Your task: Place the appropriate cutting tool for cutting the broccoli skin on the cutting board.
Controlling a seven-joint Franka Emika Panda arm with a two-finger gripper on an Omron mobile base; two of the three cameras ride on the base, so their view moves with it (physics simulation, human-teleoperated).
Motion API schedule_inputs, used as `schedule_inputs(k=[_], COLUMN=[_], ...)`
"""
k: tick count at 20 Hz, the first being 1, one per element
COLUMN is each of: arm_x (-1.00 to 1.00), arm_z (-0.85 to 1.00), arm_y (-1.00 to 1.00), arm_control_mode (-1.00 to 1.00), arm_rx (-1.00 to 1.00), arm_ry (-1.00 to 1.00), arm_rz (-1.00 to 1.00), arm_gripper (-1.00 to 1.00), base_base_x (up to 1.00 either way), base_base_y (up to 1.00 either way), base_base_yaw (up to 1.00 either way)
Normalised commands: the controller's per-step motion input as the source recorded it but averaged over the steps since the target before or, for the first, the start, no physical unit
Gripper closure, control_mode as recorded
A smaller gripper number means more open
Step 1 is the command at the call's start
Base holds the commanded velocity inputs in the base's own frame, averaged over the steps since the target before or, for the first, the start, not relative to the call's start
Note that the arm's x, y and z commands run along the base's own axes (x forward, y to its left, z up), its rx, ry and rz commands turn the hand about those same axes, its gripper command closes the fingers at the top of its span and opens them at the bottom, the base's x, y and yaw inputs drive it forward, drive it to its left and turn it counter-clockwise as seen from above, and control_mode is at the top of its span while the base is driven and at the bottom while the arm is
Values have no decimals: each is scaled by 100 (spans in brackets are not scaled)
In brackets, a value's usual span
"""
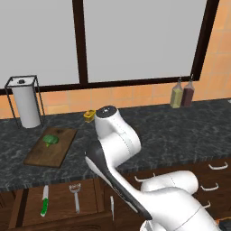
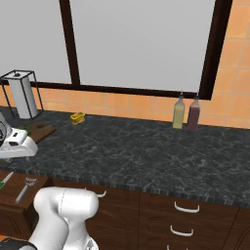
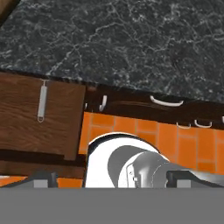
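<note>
while the knife [image 1: 44, 201] lies in the open drawer [image 1: 27, 212], the claw's [image 3: 111, 179] tips seem apart, empty, away from it.

Dark speckled counter [image 1: 180, 131], cutting board [image 1: 50, 147], paper-towel holder [image 1: 25, 101], two bottles [image 1: 182, 94]

Smooth glossy white shells all along this arm, rounded and bulbous at each link, dark charcoal bands wrapping the joints, a round grey cap on the topmost joint, and two small dark fingertips on the end effector [image 3: 111, 178].
</note>
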Motion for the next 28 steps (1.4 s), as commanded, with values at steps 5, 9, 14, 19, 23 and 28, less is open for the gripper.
schedule_inputs(k=[5, 9, 14, 19, 23, 28], arm_x=[-25, 13, 36, 29, 0, -1], arm_z=[-74, -77, -76, -66, -58, -52], arm_y=[100, 96, 60, 47, 39, 17], arm_control_mode=[-100, -100, -100, -100, -100, -100], arm_rx=[-5, 0, 0, 0, 0, 2], arm_ry=[2, 4, 13, 19, 17, 6], arm_rz=[3, 1, 0, 0, 0, 0], arm_gripper=[-100, -100, -100, -100, -100, -100], base_base_x=[0, 0, 0, 0, 0, 0], base_base_y=[0, 0, 0, 0, 0, 0], base_base_yaw=[0, 0, 0, 0, 0, 0])
